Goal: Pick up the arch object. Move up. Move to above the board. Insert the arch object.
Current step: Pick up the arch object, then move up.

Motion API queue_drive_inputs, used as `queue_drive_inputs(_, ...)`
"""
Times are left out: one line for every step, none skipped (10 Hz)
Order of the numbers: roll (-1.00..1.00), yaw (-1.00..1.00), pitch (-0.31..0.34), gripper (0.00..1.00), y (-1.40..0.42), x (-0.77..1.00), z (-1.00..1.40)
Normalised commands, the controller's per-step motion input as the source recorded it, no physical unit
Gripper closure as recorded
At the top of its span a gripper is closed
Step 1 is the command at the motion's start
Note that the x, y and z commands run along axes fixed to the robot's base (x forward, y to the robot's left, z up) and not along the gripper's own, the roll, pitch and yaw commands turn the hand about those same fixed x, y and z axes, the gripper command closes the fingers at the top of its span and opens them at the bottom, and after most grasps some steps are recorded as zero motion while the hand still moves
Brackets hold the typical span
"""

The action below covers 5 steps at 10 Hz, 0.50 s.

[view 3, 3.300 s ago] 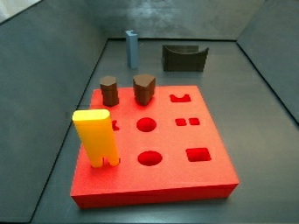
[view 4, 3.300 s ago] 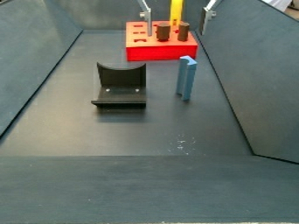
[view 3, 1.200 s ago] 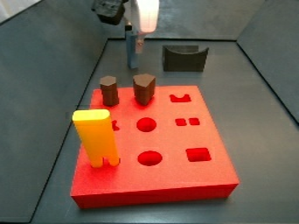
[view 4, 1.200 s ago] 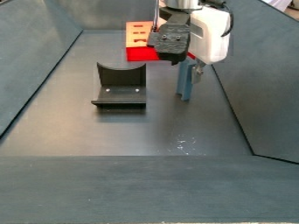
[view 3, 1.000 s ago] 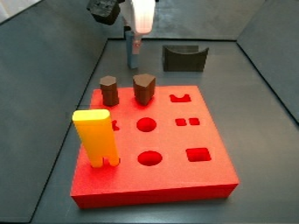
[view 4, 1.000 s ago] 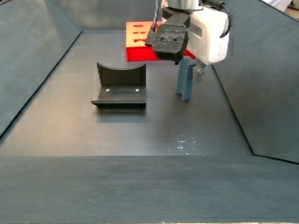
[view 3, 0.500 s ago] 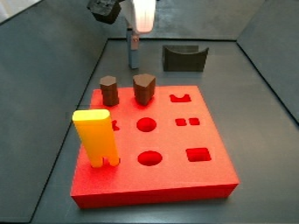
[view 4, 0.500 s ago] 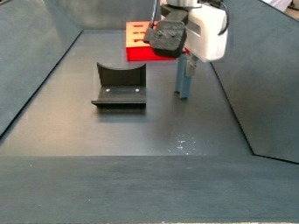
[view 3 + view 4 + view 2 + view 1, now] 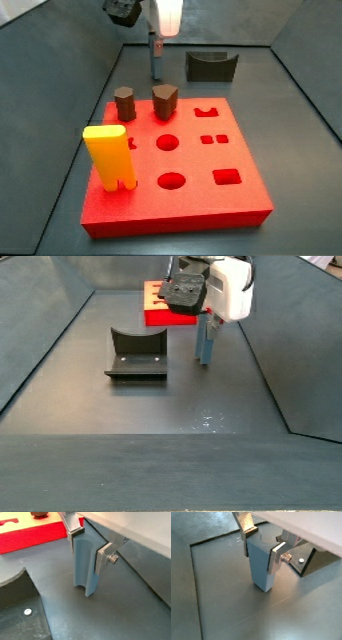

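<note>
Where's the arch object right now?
The arch object stands upright between the gripper fingers in both wrist views, beyond the board and beside the fixture.

I see the arch block [image 9: 260, 564], a tall, slim, pale blue-grey piece, standing upright between the fingers of my pincer [image 9: 261, 543], which clamp its upper part. A wrist view [image 9: 85, 564] shows a notch at its foot. Whether its foot touches the table [image 9: 160, 406] I cannot tell. The board [image 9: 201, 170], a thick red square slab with round, square and arch-shaped holes, lies flat, well apart from the pincer.
</note>
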Motion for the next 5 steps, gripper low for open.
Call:
queue_drive_inputs(0.0, 0.0, 0.0, 1.0, 0.0, 0.0, 0.0)
queue_drive_inputs(0.0, 0.0, 0.0, 1.0, 0.0, 0.0, 0.0)
queue_drive_inputs(0.0, 0.0, 0.0, 1.0, 0.0, 0.0, 0.83)
queue_drive_inputs(0.01, -0.03, 0.035, 1.0, -0.03, -0.06, 0.78)
queue_drive_inputs(0.01, -0.03, 0.042, 1.0, -0.03, -0.07, 0.64)
